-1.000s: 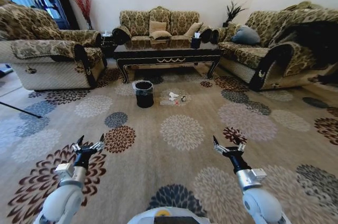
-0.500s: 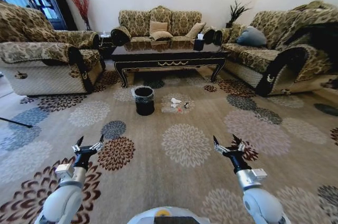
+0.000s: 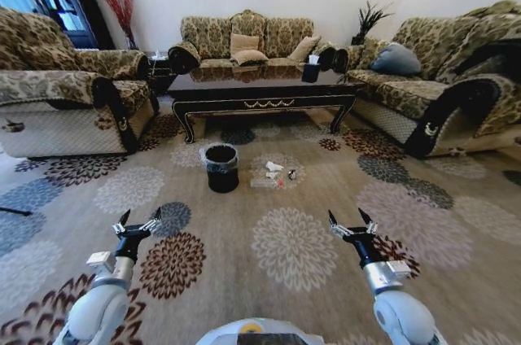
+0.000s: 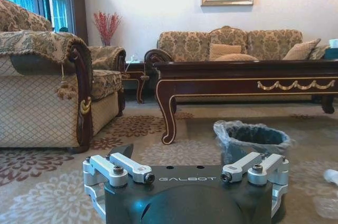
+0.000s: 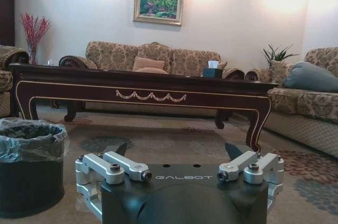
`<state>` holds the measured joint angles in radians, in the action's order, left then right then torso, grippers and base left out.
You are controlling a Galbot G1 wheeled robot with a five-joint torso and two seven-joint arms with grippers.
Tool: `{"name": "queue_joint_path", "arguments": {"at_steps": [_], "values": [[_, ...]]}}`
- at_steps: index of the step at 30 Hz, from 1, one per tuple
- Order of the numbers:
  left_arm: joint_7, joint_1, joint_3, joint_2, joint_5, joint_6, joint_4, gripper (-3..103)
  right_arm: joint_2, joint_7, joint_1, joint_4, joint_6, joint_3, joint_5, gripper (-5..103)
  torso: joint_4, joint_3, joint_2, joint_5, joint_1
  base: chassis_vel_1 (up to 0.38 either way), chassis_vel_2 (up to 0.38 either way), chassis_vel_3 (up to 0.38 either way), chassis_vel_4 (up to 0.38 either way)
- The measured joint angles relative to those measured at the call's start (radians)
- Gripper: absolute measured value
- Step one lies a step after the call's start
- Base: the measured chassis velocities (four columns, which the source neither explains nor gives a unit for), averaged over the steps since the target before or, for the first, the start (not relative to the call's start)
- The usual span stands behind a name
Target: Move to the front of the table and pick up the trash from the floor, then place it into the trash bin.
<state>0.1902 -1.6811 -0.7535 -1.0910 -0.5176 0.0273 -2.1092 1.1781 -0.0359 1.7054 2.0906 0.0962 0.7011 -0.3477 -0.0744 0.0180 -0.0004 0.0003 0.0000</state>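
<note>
Small crumpled white paper scraps lay mid-frame beside the round black bin, well above both empty, spread-open grippers, left and right, at the bottom.

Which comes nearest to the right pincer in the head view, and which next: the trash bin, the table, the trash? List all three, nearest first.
From the right pincer:
1. The trash, on the carpet ahead, towards the left.
2. The trash bin, just left of the trash.
3. The table, behind both, before the sofa.

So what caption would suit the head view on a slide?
Both grippers, left and right, open above the carpet; bin and trash before the table.
</note>
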Motion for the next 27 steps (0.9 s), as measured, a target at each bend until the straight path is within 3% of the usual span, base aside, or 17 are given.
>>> {"name": "queue_joint_path", "arguments": {"at_steps": [27], "values": [[0.005,-0.004,-0.012,-0.002,0.013,0.001,-0.001,100,0.013,-0.008,0.009,0.007,-0.004,-0.011,0.02,100,-0.0001,0.0,0.001,-0.0004,0.0,-0.191,0.195,0.199,-0.198]]}}
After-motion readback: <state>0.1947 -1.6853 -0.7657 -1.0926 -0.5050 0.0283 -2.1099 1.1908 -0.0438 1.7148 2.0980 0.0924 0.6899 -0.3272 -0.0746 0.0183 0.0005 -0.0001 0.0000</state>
